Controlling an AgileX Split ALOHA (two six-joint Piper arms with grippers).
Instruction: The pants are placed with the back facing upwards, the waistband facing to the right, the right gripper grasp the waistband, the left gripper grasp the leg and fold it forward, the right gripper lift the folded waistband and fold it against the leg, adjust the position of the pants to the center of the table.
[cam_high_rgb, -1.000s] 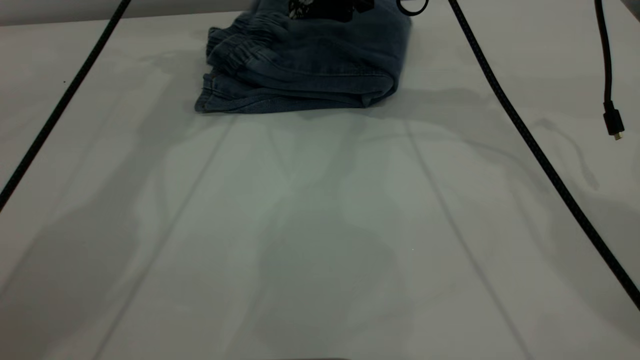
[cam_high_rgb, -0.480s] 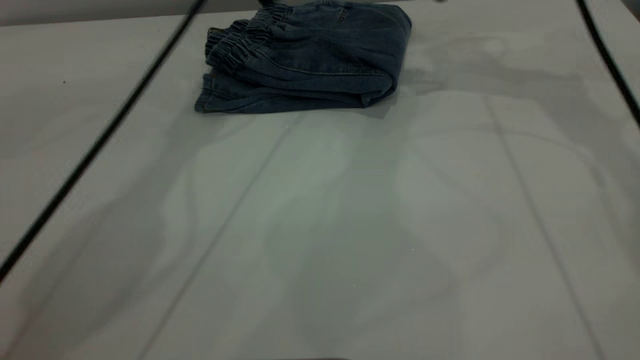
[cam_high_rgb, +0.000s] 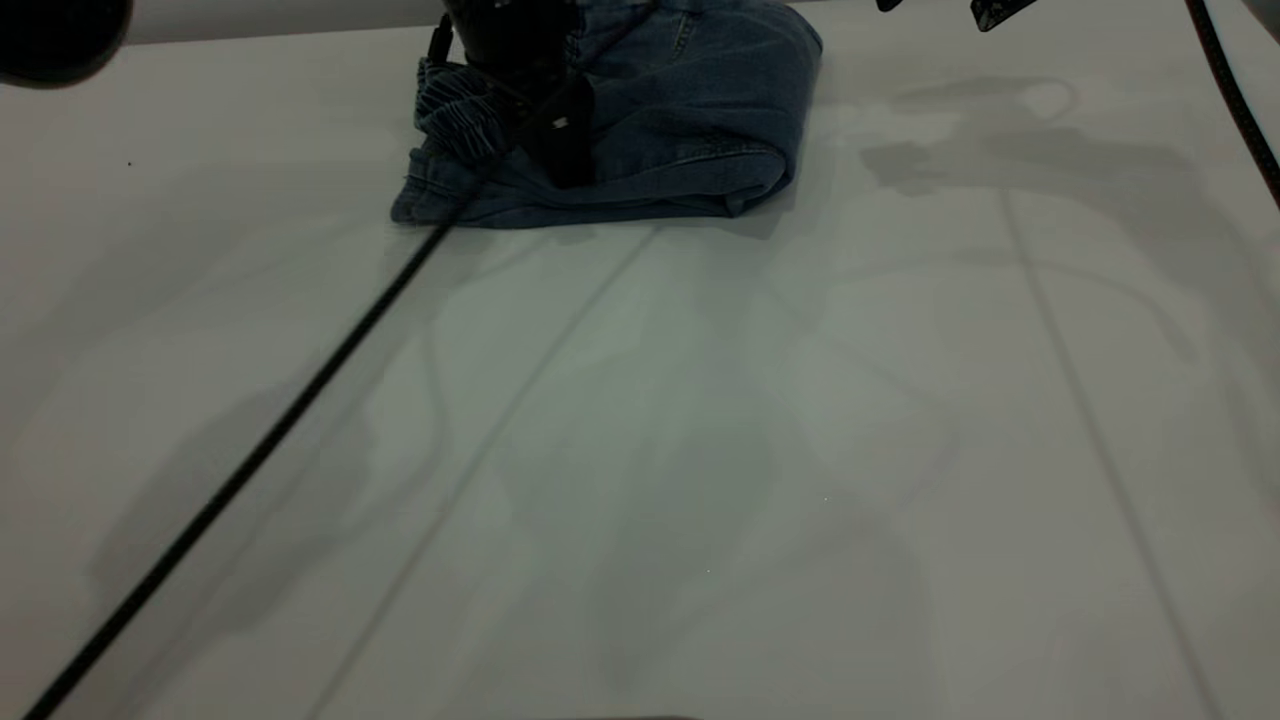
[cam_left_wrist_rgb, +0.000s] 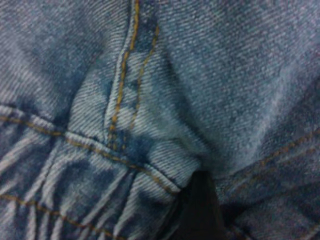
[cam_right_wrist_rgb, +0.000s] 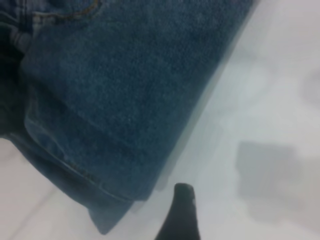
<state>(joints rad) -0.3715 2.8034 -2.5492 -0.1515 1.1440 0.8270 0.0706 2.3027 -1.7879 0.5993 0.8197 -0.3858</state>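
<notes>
The pants (cam_high_rgb: 680, 110) lie folded into a thick denim bundle at the far middle of the table (cam_high_rgb: 640, 450). The ruffled waistband (cam_high_rgb: 460, 115) is stacked at the bundle's left end. The leg is hidden inside the fold. My left gripper (cam_high_rgb: 545, 150) is down on the bundle beside the waistband, open. In the left wrist view one black finger (cam_left_wrist_rgb: 200, 210) presses into the denim next to the gathered waistband (cam_left_wrist_rgb: 65, 195). My right gripper (cam_high_rgb: 990, 12) hovers past the bundle's right end, open. Its fingertip (cam_right_wrist_rgb: 181, 200) is over bare table, just off the pants' folded corner (cam_right_wrist_rgb: 115, 115).
A black cable (cam_high_rgb: 250, 460) runs from the left gripper diagonally down to the near left corner. Another cable (cam_high_rgb: 1235, 90) crosses the far right edge. A dark rounded object (cam_high_rgb: 55, 35) sits at the top left corner. White tabletop stretches wide in front of the pants.
The left gripper has come down onto the pants by the waistband, and its cable has swung right with it. Parts of the right gripper now show at the top right. The pants have stayed put.
</notes>
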